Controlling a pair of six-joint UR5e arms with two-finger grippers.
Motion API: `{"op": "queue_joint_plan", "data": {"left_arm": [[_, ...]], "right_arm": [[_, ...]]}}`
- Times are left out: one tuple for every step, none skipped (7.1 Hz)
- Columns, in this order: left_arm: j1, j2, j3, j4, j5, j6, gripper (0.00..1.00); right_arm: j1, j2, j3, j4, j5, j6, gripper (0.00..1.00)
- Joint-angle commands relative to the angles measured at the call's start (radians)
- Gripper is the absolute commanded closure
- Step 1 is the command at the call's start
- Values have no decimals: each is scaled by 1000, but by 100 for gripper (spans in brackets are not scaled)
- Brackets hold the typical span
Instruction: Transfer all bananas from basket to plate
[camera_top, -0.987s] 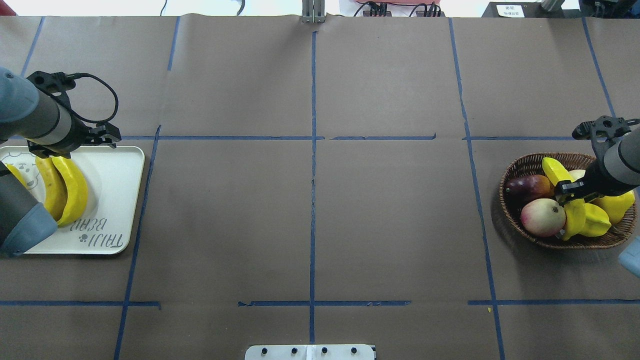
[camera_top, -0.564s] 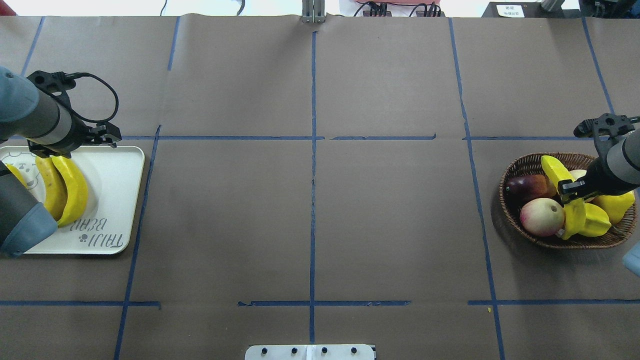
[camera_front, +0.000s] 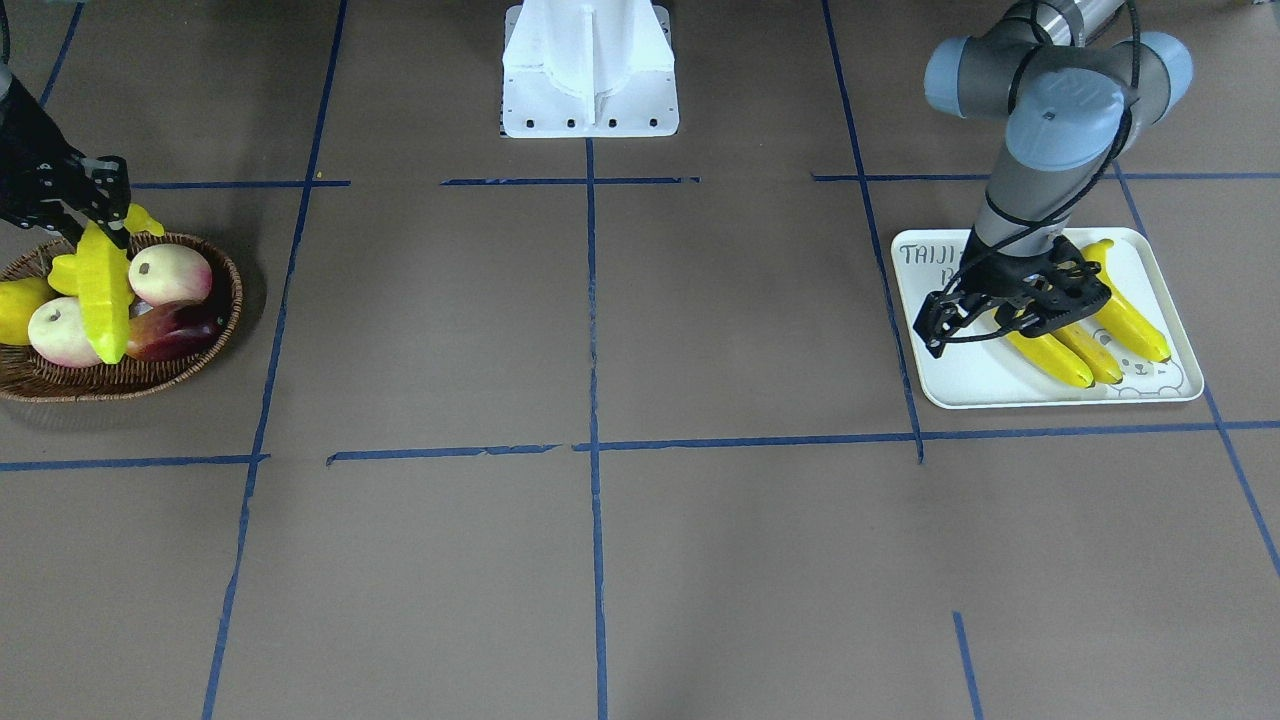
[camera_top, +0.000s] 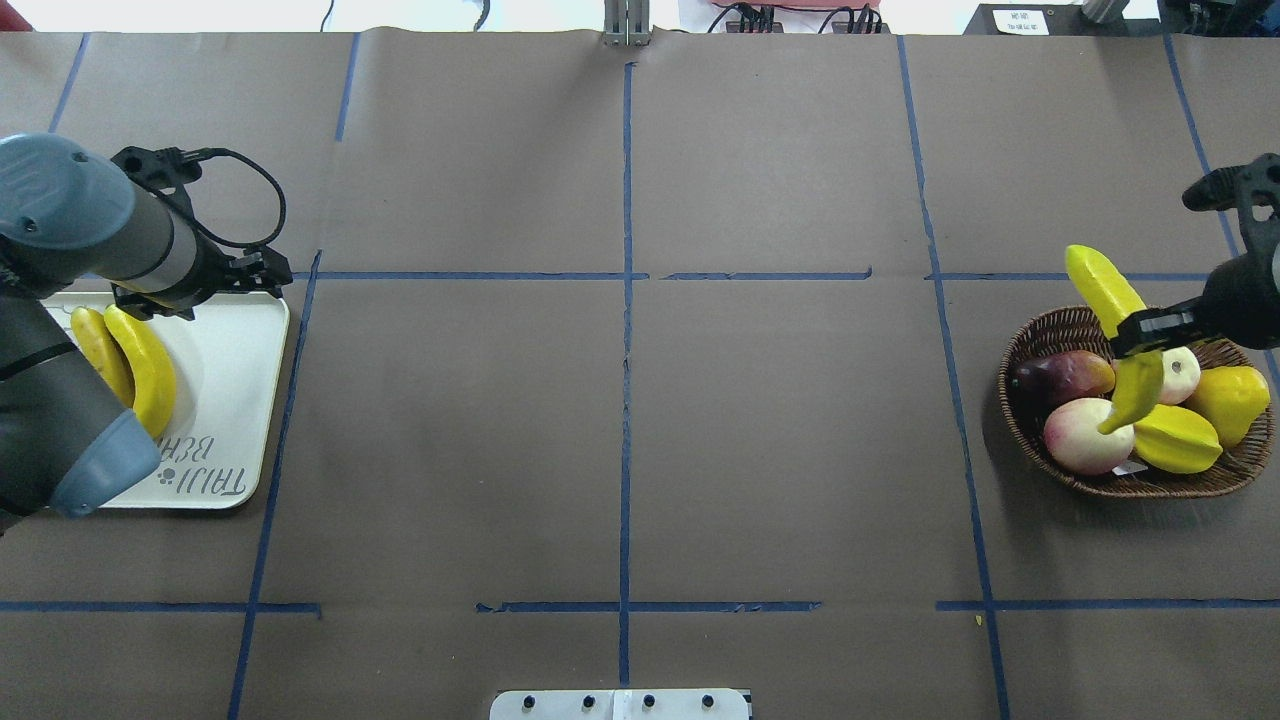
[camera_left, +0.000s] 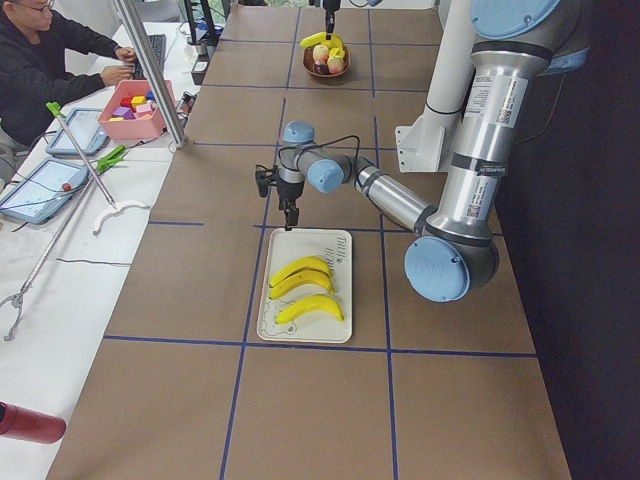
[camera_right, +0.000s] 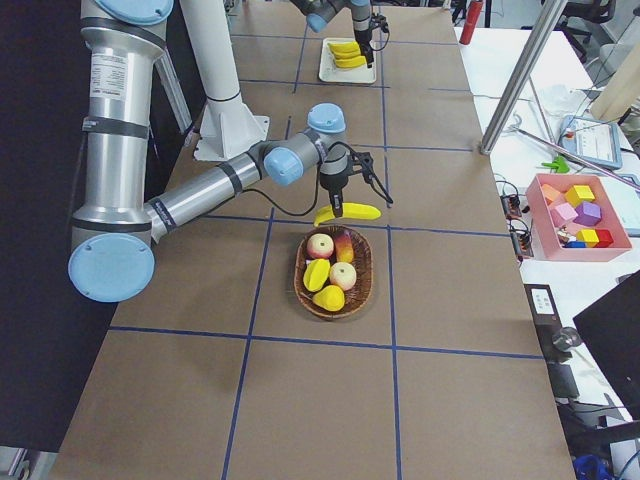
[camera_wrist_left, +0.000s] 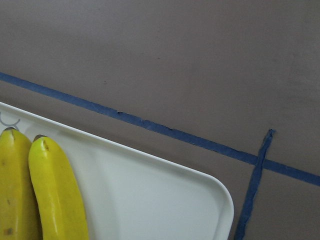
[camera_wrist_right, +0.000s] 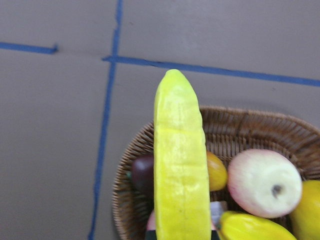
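My right gripper (camera_top: 1140, 328) is shut on a long yellow banana (camera_top: 1105, 290) and holds it tilted in the air above the dark wicker basket (camera_top: 1020, 350). The held banana also shows in the right wrist view (camera_wrist_right: 180, 160) and the front view (camera_front: 100, 290). Three bananas (camera_front: 1060, 355) lie side by side on the white plate (camera_front: 1000, 385). My left gripper (camera_front: 935, 325) hangs open and empty over the plate's (camera_top: 230, 380) far right corner, next to those bananas (camera_top: 150, 365).
The basket still holds a starfruit (camera_top: 1175, 440), a peach (camera_top: 1085, 435), a dark mango (camera_top: 1060, 372), a pale apple (camera_top: 1180, 375) and a rounder yellow fruit (camera_top: 1230, 395). Blue tape lines cross the brown table between basket and plate.
My right gripper has risen with the banana, lifting it out of the fruit pile and above the basket. My left arm has shifted a little toward the table's middle.
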Motion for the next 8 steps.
{"op": "queue_joint_plan", "data": {"left_arm": [[67, -174, 7, -83, -34, -174, 0], [86, -188, 6, -244, -34, -326, 0], [90, -187, 24, -503, -33, -485, 1], [112, -190, 47, -623, -33, -581, 1], [132, -219, 47, -652, -33, -627, 1], [133, -265, 50, -653, -33, -701, 1], [171, -317, 58, -653, -25, -780, 1], [182, -367, 88, -656, -20, -822, 1]], "right_arm": [[-159, 296, -108, 91, 16, 333, 98], [-230, 331, -137, 267, -22, 515, 98], [-297, 331, -151, 443, -86, 636, 98], [-342, 331, -156, 551, -122, 682, 98], [-370, 336, -154, 602, -131, 698, 98], [-383, 338, -154, 606, -145, 695, 97], [-412, 338, -156, 647, -177, 694, 97], [-433, 339, -156, 669, -207, 693, 97]]}}
